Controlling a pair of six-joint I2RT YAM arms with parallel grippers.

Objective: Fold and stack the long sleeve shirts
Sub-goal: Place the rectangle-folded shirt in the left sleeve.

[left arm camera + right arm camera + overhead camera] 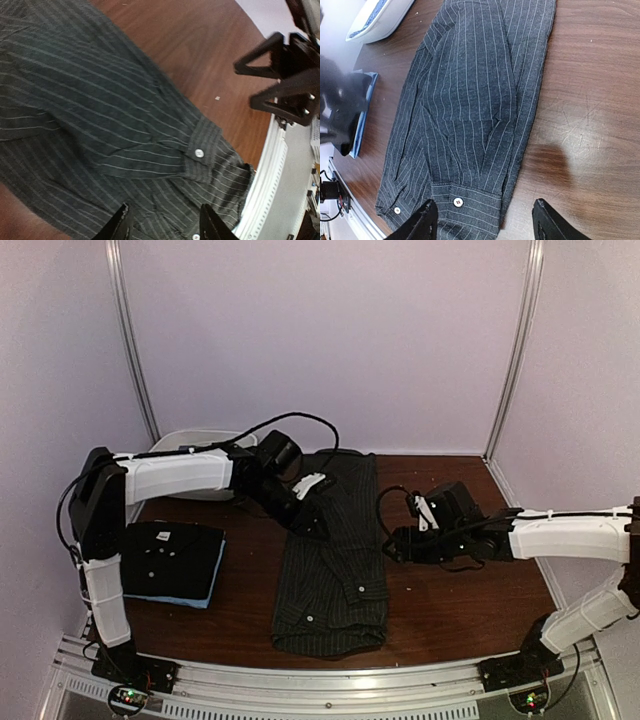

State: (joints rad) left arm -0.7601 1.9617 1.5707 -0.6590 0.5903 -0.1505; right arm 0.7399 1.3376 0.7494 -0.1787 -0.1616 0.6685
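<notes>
A dark charcoal pinstriped long sleeve shirt (335, 560) lies as a long narrow strip down the middle of the table, sleeves folded in, one buttoned cuff (458, 202) on top. My left gripper (305, 515) hovers over the strip's upper left edge; its jaws (162, 227) are open with only cloth below. At the strip's right edge, my right gripper (395, 545) is open too (485, 222), straddling the cuff and bare wood. A folded black shirt (170, 558) with white buttons rests on a light blue one (200, 598) at the left.
A white oval tub (195, 445) holding blue cloth (375, 15) stands at the back left. A metal rail (330, 685) runs along the near edge, just below the shirt's hem. Pale walls close in the back and both sides.
</notes>
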